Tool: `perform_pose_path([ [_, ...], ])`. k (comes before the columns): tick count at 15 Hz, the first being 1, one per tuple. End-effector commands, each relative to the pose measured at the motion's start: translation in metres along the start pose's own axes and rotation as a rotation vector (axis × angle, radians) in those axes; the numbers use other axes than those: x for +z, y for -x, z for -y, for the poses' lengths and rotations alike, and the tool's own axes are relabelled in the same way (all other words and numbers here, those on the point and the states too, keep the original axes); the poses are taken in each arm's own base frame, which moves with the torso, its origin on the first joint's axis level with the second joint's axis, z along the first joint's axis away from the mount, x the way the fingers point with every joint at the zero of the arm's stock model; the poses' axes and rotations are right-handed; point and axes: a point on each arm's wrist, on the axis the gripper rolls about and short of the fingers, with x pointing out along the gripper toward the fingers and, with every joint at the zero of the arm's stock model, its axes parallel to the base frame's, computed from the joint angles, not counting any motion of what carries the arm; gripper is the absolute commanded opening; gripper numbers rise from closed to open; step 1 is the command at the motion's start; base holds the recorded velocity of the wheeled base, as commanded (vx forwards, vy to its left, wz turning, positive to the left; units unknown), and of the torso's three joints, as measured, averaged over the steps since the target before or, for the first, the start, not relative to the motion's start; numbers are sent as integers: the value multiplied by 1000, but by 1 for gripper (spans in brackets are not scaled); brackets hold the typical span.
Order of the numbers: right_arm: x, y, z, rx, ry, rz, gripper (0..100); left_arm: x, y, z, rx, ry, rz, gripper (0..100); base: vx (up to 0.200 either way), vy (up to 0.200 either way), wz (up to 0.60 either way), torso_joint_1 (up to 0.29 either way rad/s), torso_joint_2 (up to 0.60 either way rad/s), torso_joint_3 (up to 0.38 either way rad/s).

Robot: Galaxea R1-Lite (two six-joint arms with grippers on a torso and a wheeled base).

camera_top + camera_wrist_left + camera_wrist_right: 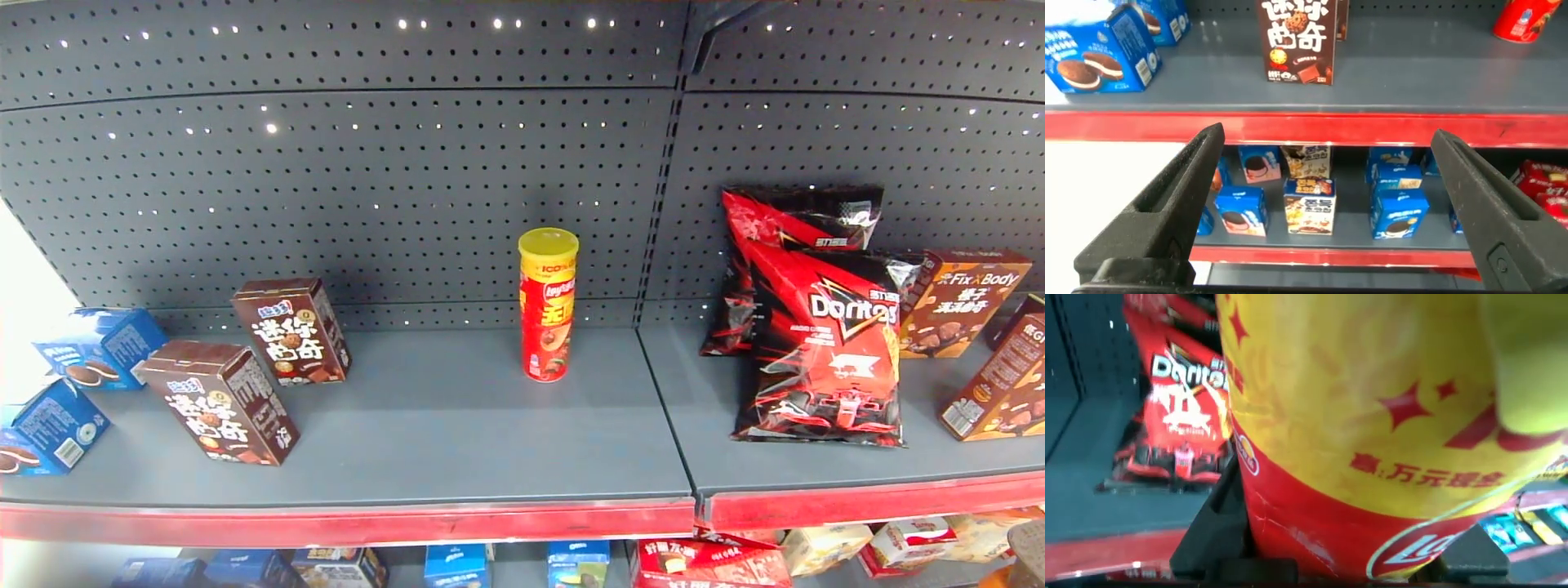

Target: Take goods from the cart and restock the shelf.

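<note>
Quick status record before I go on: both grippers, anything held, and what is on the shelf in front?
left gripper: fingers open, empty, facing the shelf's red front lip
right gripper: shut on a yellow-and-red can
shelf: one red can with a yellow lid, upright, mid-shelf
robot's left of it: two brown boxes, blue boxes beyond
robot's right of it: two red chip bags, then orange-brown boxes

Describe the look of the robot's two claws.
The left claw has two plain matte black fingers, broad and angular, tapering toward blunt tips. The right claw shows the same black, hard-edged parts.
</note>
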Motion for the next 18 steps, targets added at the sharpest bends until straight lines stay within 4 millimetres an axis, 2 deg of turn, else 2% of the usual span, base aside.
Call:
perform_pose_path([
  [1, 1, -1, 2, -72, 9, -17, 0, 0, 0, 0, -2, -77, 0, 100, 0, 0, 0, 0, 0, 0],
  [3, -2, 1, 2, -93, 13, -26, 0, 0, 0, 1, -30, -97, 0, 100, 0, 0, 0, 0, 0, 0],
  [4, -17, 15, 4, -159, 25, -44, 0, 1, 0, 2, -99, -115, 8, 100, 0, 0, 0, 0, 0, 0],
  [6, -19, 20, 5, -194, 34, -57, 0, 2, 0, 3, -112, -118, 14, 100, 0, 0, 0, 0, 0, 0],
  [7, -11, 37, 11, -307, 57, -81, 0, 86, -6, 3, -174, -110, 51, 100, 0, 0, 0, 0, 0, 0],
  [8, -8, 45, 12, -331, 67, -106, 0, 129, -25, 4, -193, -120, 41, 100, 0, 0, 0, 0, 0, 0],
  [9, -5, 51, 13, -337, 69, -108, 0, 154, -39, 5, -228, -121, 56, 100, 0, 0, 0, 0, 0, 0],
  [10, -4, 54, 13, -336, 71, -114, 0, 170, -52, 8, -272, -120, 67, 100, 0, 0, 0, 0, 0, 0],
  [11, -3, 58, 14, -341, 70, -109, 0, 184, -77, 18, -377, -115, 51, 100, 0, 0, 0, 0, 0, 0],
  [14, -4, 59, 14, -338, 68, -104, 0, 189, -121, 47, -542, -161, 0, 100, 0, 0, 0, 0, 0, 0],
  [16, -2, 57, 14, -331, 65, -106, 0, 191, -162, 66, -558, -171, -48, 100, 0, 0, 0, 0, 0, 0],
  [18, -4, 58, 14, -333, 64, -105, 0, 178, -197, 83, -565, -204, -80, 100, 0, 0, 0, 0, 0, 0],
])
